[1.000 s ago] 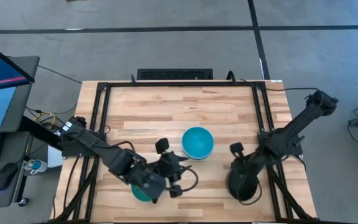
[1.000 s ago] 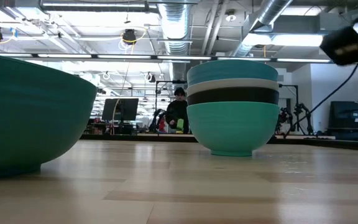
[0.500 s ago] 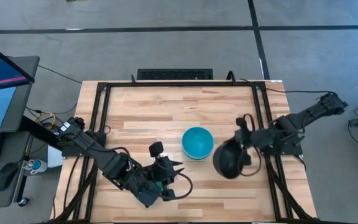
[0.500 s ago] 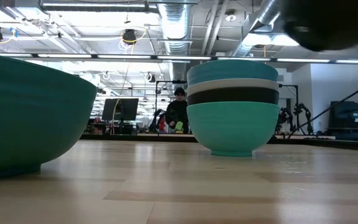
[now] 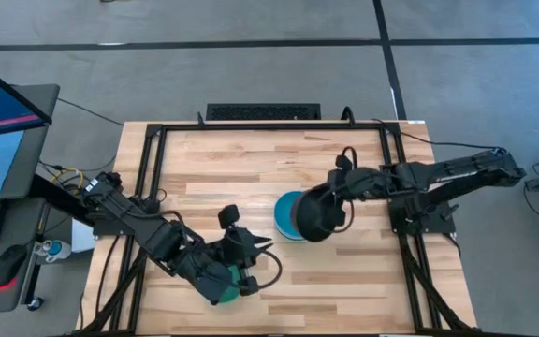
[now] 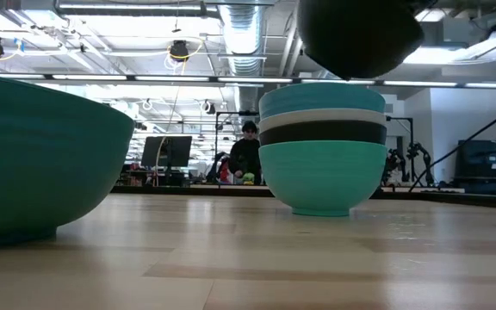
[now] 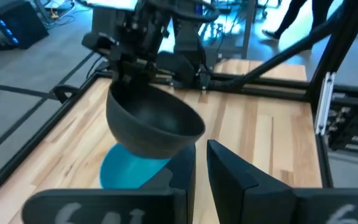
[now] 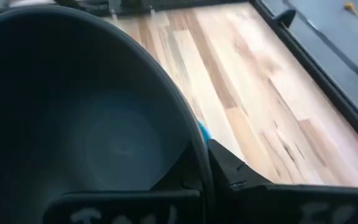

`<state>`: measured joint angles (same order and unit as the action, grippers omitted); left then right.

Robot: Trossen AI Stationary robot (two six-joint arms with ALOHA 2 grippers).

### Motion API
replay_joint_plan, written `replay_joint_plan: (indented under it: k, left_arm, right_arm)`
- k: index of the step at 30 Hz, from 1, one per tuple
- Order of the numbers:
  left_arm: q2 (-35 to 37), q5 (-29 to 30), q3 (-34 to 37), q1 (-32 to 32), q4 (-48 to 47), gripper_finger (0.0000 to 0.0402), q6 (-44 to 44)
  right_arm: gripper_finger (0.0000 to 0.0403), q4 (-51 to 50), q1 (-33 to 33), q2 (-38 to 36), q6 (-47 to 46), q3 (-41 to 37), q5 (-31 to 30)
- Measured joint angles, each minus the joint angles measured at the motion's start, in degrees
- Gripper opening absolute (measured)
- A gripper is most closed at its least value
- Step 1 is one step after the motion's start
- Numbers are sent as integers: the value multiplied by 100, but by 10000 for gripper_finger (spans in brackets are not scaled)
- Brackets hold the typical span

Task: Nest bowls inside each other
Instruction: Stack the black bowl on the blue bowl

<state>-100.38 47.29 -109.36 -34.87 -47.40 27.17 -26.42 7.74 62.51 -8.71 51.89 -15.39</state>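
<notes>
One black bowl (image 5: 317, 214), rim pinched by the right gripper (image 5: 337, 190), hangs above the stack (image 6: 322, 146).

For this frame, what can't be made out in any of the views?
- High view: the left arm covers the teal bowl, so whether the left gripper touches it is hidden.
- Low view: the black bowl is cut off by the top edge; the right gripper's fingers are hidden by the bowl.
- High view: the stack is partly under the black bowl.
</notes>
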Motion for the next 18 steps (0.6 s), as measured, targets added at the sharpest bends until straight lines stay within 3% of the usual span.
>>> replay_joint_plan:
  k: [18]
  left_arm:
    - [732,6,0,-2,-1310,32,-246]
  right_arm:
    - [15,-301,-865,1461,-72,698,1028]
